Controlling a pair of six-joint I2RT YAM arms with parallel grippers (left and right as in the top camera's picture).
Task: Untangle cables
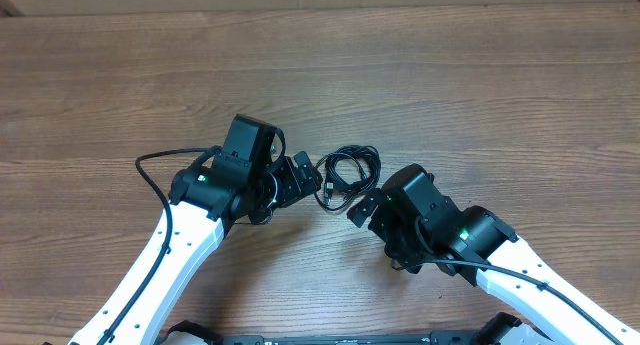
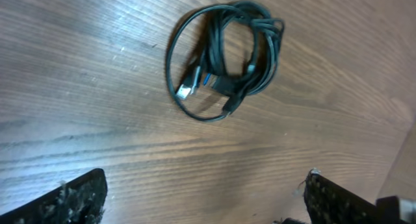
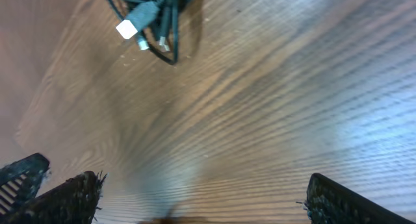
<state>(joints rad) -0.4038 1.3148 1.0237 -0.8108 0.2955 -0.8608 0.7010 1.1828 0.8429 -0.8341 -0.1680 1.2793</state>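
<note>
Cables (image 2: 218,62) lie bundled between my left hand (image 2: 205,195) and right hand (image 3: 201,198), both spread; pinching several loops may tighten knots.

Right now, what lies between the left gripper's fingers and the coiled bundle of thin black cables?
Only bare wooden tabletop separates left gripper from the cable bundle, shown in left wrist view.

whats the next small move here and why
Probably lower the left gripper onto the cables: they lie coiled in one bundle just ahead of its open, empty jaws, and the right gripper, also open, sees only their plug ends.
</note>
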